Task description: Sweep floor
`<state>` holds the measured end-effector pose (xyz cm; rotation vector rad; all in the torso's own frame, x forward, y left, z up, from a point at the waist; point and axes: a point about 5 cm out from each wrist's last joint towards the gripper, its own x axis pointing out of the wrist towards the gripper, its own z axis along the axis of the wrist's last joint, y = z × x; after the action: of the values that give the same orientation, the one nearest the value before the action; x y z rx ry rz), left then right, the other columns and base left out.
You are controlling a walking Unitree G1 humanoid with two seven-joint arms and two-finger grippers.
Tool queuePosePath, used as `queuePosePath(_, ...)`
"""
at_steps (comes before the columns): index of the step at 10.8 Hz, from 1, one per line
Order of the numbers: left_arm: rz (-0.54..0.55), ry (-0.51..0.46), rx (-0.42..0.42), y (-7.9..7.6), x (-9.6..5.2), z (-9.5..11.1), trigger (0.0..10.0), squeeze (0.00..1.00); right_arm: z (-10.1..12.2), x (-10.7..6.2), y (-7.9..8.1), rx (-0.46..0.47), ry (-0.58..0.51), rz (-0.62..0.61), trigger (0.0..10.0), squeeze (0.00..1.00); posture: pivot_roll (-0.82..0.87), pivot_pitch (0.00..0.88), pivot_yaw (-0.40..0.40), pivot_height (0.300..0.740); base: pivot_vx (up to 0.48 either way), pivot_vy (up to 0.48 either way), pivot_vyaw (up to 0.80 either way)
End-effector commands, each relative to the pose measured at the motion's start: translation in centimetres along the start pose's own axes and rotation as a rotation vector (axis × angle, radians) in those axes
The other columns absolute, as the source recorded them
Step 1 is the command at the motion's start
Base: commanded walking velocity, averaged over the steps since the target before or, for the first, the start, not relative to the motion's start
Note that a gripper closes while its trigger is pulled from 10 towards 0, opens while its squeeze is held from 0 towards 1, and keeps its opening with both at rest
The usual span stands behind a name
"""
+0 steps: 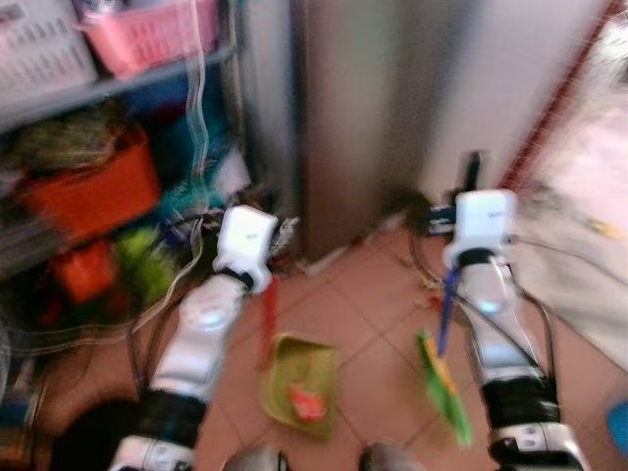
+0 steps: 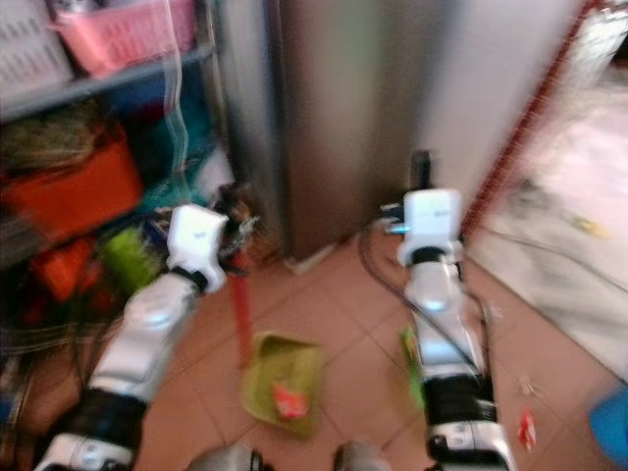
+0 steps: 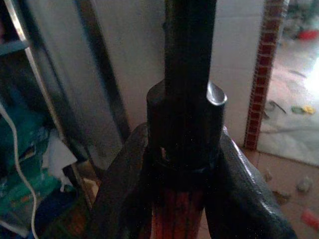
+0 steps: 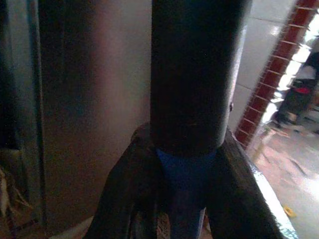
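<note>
While the left gripper (image 3: 182, 164) pinches the dustpan (image 1: 301, 381) handle and the right gripper (image 4: 184, 164) clamps the broom (image 1: 444, 378) handle, both heads hang above the floor (image 1: 373, 314), broom just right of the pan.

**Light and picture quality**

Head views: we find both smeared by motion blur; the shelves (image 1: 88, 147), the pink basket (image 1: 147, 34) and the green dustpan (image 1: 302, 385) have soft, streaked edges. Daylight enters from the doorway (image 1: 599, 128) at the right, where the pale floor is washed out to near white. The shelf side at the left sits in shade.

Wrist views: we find both dim, the near handles almost black and out of focus. A small glint shows on the tube rim (image 3: 217, 94). The brick pillar (image 4: 279, 69) and the area beyond it are bright and overexposed.
</note>
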<state>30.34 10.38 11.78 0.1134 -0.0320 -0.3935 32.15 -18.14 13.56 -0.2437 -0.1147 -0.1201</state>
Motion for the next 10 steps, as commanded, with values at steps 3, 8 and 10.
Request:
queuePosePath(3, -0.013, -0.066, 0.015, -0.4, 0.5, 1.6, 10.0, 0.00, 0.3, 0.4, -0.6, -0.022, -0.017, -0.030, 10.0, 0.00, -0.04, 0.000, 0.041, 0.740, 0.000, 0.354, -0.80)
queuePosePath(8, 0.026, -0.057, 0.010, 0.1, 0.7, 1.4, 10.0, 0.00, 0.0, 0.4, -0.5, -0.038, 0.006, -0.041, 10.0, 0.00, -0.05, 0.001, 0.052, 0.740, 0.000, 0.139, -0.80)
queuePosePath(10, 0.062, -0.024, -0.017, 0.3, 0.7, 0.6, 10.0, 0.00, -0.3, 0.5, -0.7, -0.054, 0.026, -0.050, 10.0, 0.00, -0.05, 0.009, 0.049, 0.740, 0.000, 0.000, -0.32)
